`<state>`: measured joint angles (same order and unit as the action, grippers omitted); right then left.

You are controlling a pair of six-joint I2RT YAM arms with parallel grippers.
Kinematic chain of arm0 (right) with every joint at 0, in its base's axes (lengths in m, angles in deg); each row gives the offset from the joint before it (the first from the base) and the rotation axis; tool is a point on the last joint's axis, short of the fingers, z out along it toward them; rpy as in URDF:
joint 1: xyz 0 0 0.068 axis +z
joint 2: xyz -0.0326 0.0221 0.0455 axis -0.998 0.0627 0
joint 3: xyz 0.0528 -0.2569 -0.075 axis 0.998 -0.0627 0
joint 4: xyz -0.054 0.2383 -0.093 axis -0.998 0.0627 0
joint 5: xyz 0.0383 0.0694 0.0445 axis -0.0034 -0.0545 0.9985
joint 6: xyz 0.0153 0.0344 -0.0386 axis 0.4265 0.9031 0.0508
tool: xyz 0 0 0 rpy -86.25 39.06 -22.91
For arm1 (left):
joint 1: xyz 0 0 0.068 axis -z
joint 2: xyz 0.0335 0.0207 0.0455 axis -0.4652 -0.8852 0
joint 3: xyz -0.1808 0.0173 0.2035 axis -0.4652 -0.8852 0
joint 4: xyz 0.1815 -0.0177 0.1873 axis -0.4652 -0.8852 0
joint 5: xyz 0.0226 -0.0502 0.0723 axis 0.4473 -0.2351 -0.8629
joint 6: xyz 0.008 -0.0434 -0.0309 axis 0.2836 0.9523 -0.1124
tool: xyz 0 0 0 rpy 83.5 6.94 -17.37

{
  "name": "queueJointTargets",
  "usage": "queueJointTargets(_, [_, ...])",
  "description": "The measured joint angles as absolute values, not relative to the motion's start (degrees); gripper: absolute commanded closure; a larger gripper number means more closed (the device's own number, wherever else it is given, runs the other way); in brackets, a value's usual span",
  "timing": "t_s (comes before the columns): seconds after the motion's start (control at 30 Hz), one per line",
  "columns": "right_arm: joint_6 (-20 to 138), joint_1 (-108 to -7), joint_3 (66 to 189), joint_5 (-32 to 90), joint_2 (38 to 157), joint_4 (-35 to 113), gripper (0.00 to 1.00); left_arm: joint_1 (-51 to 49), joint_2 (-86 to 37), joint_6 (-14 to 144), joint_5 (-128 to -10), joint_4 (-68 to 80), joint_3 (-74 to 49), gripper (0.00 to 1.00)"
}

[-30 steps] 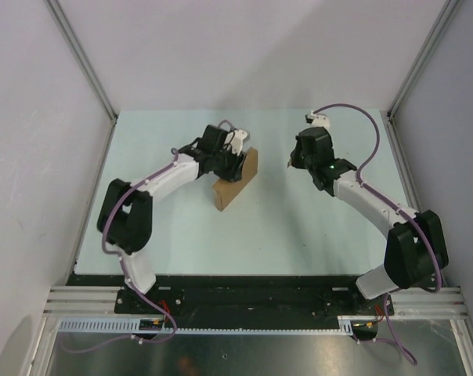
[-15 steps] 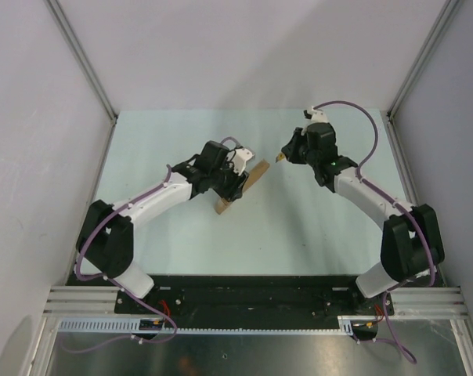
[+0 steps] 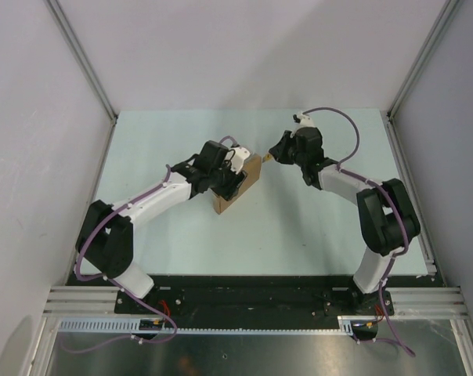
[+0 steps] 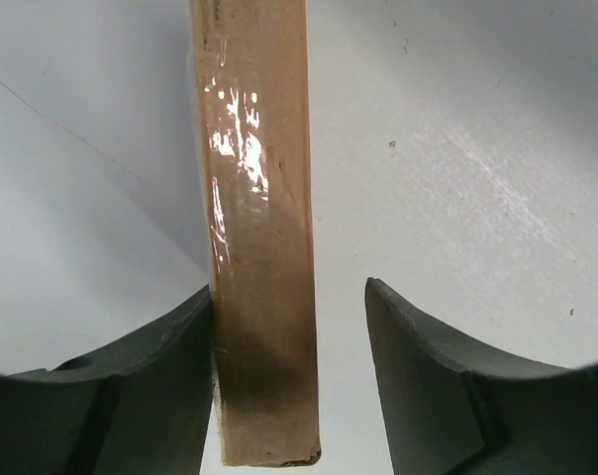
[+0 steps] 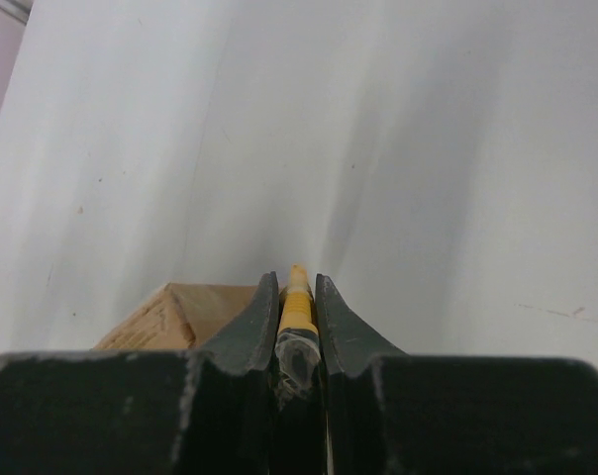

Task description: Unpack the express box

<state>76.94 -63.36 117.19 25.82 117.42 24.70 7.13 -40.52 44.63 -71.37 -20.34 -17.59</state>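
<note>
The express box (image 3: 238, 188), plain brown cardboard, stands on edge, tilted, at the table's middle. My left gripper (image 3: 233, 174) straddles its upper edge. In the left wrist view the taped narrow side of the box (image 4: 259, 198) touches the left finger (image 4: 170, 376); a gap separates it from the right finger (image 4: 428, 376), so the left gripper (image 4: 289, 287) is open. My right gripper (image 3: 272, 153) is shut on the yellow-black utility knife (image 5: 298, 297), whose tip points at the box's far right corner (image 5: 170, 312), just short of it.
The pale green table (image 3: 315, 219) is walled by white panels with metal corner posts (image 3: 84, 63). The arm bases sit on the black rail (image 3: 244, 294) at the near edge. No other loose objects show.
My right gripper has moved left with the knife, from beside the box to close by its far corner. My left gripper has tipped the box and shifted slightly nearer.
</note>
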Motion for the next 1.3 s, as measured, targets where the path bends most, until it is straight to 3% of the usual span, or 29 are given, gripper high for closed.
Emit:
queueJointTargets(0.4, [82.17,-66.31,123.92,37.71,128.13,18.12,1.0,7.13,-41.76,44.24,-72.41,-20.82,-15.06,0.32])
queueJointTargets(0.77, [89.36,-68.32,126.2,52.0,134.95,15.74,1.0,6.02,-47.62,44.24,-70.75,-20.69,-9.18,0.22])
queueJointTargets(1.3, [86.32,-67.35,126.37,49.2,129.07,36.75,1.0,3.59,-47.9,45.4,-66.25,-20.97,-11.21,0.2])
